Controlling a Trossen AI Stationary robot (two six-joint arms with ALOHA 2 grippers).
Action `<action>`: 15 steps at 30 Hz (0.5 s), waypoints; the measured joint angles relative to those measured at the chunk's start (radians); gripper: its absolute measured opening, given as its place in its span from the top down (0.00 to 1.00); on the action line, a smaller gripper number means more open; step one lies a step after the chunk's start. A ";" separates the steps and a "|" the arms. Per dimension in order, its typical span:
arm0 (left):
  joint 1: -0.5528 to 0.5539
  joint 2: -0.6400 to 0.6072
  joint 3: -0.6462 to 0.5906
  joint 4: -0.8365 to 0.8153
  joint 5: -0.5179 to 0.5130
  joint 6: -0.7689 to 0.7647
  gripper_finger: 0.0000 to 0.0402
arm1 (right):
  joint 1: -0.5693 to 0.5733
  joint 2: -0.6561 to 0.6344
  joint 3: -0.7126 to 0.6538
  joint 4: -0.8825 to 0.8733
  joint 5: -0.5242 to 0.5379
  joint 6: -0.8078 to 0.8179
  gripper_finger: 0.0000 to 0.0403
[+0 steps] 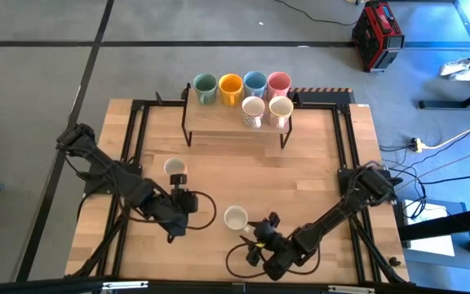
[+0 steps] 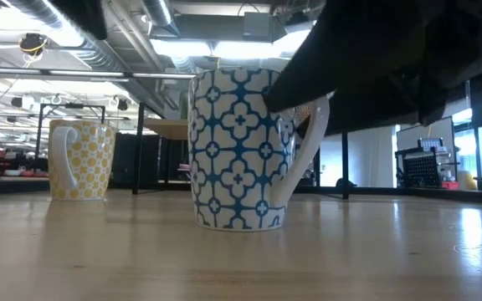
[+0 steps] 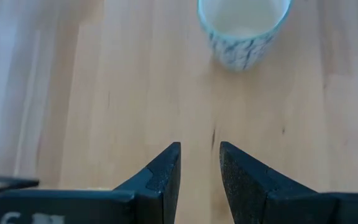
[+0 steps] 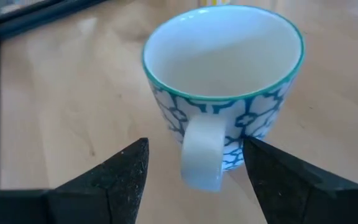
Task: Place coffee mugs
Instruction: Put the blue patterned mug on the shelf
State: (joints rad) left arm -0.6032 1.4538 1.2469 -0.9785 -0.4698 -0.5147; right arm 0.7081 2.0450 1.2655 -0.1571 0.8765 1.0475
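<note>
A cream mug point(image 4: 224, 87) with a blue tile pattern stands upright on the bench's point(image 1: 317, 180) front; the right hand point(image 4: 197, 168) hangs open either side of its handle. The left hand point(image 3: 200, 168), half-parted, holds nothing.

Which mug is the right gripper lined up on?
The cream mug with the blue-green floral pattern, on the table's front half. The right gripper is open, fingers either side of its handle. The yellow-patterned mug sits apart, others on the rack.
</note>
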 joint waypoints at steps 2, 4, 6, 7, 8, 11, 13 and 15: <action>-0.010 0.000 0.000 -0.034 -0.006 -0.032 0.74 | -0.005 0.003 0.000 -0.011 -0.004 0.002 0.38; -0.021 0.000 0.000 -0.059 -0.017 -0.057 0.74 | -0.011 0.003 0.000 -0.012 -0.004 0.002 0.42; -0.035 -0.012 0.000 -0.086 -0.019 -0.066 0.74 | -0.011 0.003 0.000 -0.020 -0.004 -0.005 0.49; -0.041 -0.018 0.000 -0.095 -0.022 -0.074 0.74 | -0.011 0.003 0.000 -0.023 -0.005 -0.005 0.54; -0.043 -0.023 0.000 -0.100 -0.023 -0.081 0.74 | -0.011 0.003 0.000 -0.027 -0.007 -0.005 0.58; -0.047 -0.039 0.000 -0.120 -0.022 -0.090 0.74 | -0.011 0.003 0.000 -0.032 -0.038 -0.005 0.74; -0.048 -0.060 0.000 -0.130 -0.022 -0.100 0.74 | -0.011 0.003 0.000 -0.034 -0.033 -0.010 0.84; -0.049 -0.080 0.000 -0.152 -0.021 -0.112 0.74 | -0.011 0.003 0.000 -0.034 -0.034 -0.010 0.89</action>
State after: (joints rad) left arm -0.6518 1.3741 1.2465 -1.1303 -0.4910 -0.6271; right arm 0.6975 2.0476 1.2659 -0.1907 0.8420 1.0373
